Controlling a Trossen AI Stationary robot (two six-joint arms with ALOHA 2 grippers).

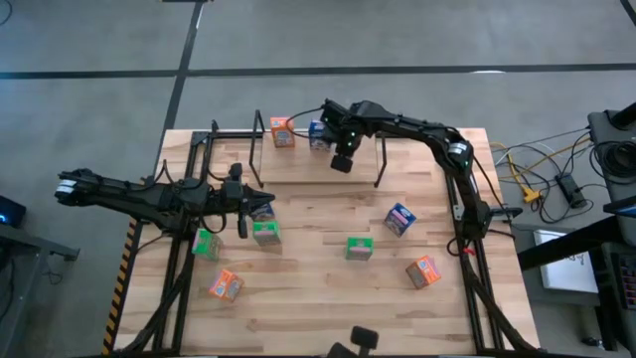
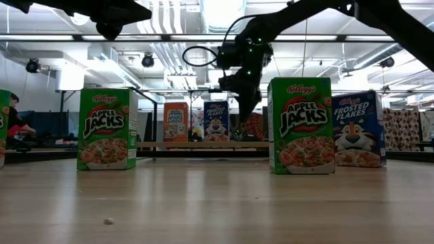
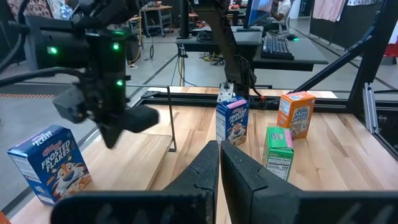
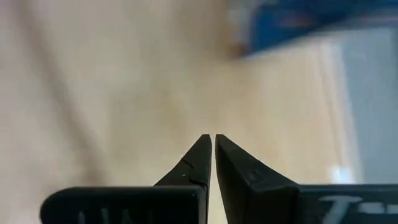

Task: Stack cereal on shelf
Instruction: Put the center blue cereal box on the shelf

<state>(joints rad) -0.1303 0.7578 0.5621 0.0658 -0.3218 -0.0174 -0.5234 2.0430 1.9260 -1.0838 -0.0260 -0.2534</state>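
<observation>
fingers together, two boxes on shelf

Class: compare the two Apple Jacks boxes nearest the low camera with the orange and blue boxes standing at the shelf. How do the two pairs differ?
The Apple Jacks boxes are green and stand on open table; the orange box and blue box stand side by side within the shelf. All four are upright and ungripped.

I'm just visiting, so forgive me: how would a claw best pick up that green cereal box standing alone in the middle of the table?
Probably from straight above, fingers closing on two opposite flat sides near the top. The green cereal box stands upright with bare table all round it, so nothing blocks a descent. Both the left gripper and right gripper are shut now and would need to open first.
</observation>
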